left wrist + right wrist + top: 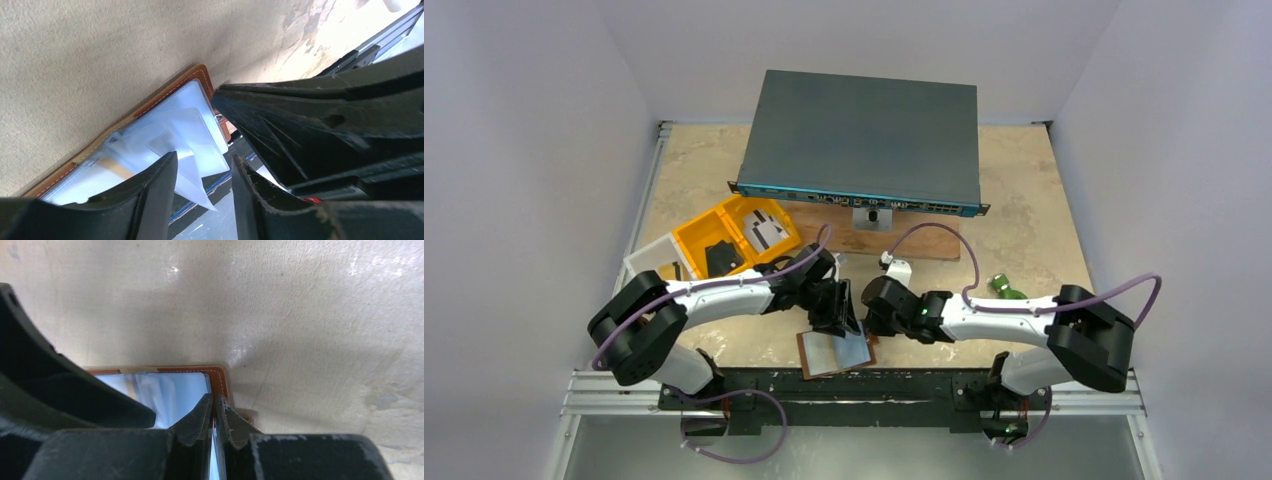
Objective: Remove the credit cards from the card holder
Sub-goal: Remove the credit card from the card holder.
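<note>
1. Top view: card holder (834,352) lies open at 6 o'clock. Both arms fold inward, wrists pitched down. Left gripper (839,312) sits at its 12, right gripper (876,312) at its 1.
2. Left wrist: jaws parted, grasping nothing. A clear pocket (185,130) pokes between them; no card discernible. Go in shallow and pinch the card only.
3. Right wrist: jaws clenched on the holder's edge. Good anchor, so pull against it.

Both arms on my feed: left arm (714,292) and right arm (1009,315) wear white shells between chunky black joints, each trailing a purple cable (1124,284). Green light (923,311) glowing at the right arm's nine o'clock end. Right tool (214,405) has matte black fingers (235,427), scuffed pale along the edges.
</note>
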Action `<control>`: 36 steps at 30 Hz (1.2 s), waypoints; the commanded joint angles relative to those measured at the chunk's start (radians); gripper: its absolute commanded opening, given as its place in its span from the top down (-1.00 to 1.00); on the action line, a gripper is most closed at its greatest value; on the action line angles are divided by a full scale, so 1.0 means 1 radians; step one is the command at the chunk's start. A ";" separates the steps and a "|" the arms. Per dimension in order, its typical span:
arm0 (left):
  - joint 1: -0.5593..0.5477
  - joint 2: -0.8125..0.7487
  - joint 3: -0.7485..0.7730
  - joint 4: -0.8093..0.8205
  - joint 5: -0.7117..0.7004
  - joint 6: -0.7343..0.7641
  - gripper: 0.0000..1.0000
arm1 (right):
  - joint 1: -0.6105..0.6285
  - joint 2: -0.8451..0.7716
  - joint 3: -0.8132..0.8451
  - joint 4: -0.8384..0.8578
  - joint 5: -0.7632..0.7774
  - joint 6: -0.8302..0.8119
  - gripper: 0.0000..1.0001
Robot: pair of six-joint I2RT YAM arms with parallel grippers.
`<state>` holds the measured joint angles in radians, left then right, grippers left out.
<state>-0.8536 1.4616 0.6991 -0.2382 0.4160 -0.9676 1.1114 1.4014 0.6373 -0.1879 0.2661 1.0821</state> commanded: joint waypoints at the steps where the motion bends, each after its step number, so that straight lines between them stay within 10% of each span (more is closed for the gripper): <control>1: -0.005 0.000 0.045 0.055 0.022 0.018 0.08 | 0.004 -0.087 0.003 -0.066 0.054 0.017 0.87; 25: -0.004 -0.178 0.093 -0.114 -0.067 0.097 -0.36 | 0.045 -0.234 0.037 -0.123 0.087 -0.004 0.66; 36: 0.092 -0.406 -0.095 -0.273 -0.232 0.045 -0.01 | 0.132 -0.103 0.121 0.005 0.005 -0.072 0.48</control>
<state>-0.7971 1.1072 0.6842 -0.4526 0.2333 -0.9031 1.2194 1.2369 0.6895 -0.2653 0.3065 1.0512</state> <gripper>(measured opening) 0.572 0.253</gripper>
